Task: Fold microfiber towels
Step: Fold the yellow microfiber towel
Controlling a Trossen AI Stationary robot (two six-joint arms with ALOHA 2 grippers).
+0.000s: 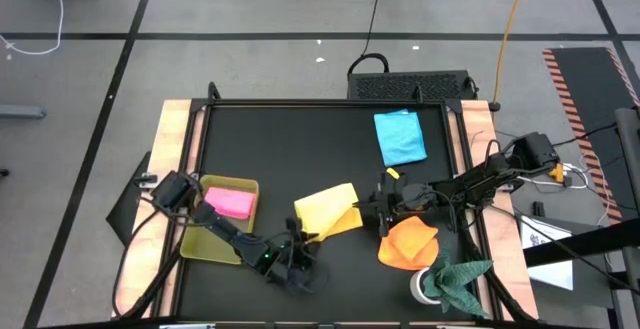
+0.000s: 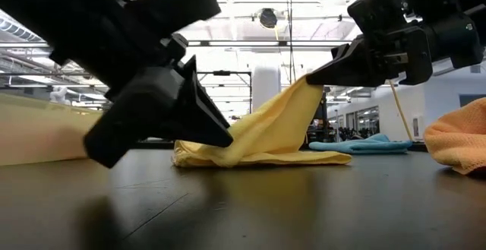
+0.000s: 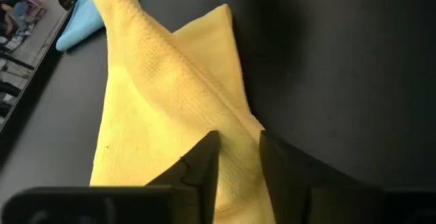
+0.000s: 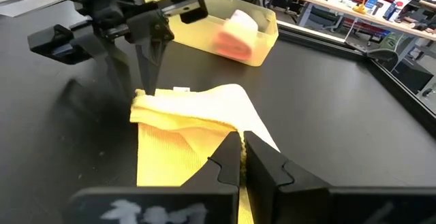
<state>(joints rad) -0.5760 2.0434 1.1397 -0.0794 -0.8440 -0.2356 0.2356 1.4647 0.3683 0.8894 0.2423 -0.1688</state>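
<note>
The left arm reaches in low from the tabletop's left edge, elbow bent, its tool near the front edge with fingers narrowed around a fold of the yellow towel. The right arm stretches from the right edge toward the middle, its tool clamped on the same towel's raised corner.

Surface matte black, pale wood strips along both sides. Small square yellow microfiber towel plain bright yellow, fine woven texture, no print. Folded pink microfiber towel solid pink, seen inside translucent yellow-green rectangular tray. Light blue microfiber towel plain sky blue. Crumpled orange microfiber towel solid orange. Potted leafy plant deep green. My left fingers and right fingers black. Floor grey, black lines; red-and-white striped tape at right edge.
</note>
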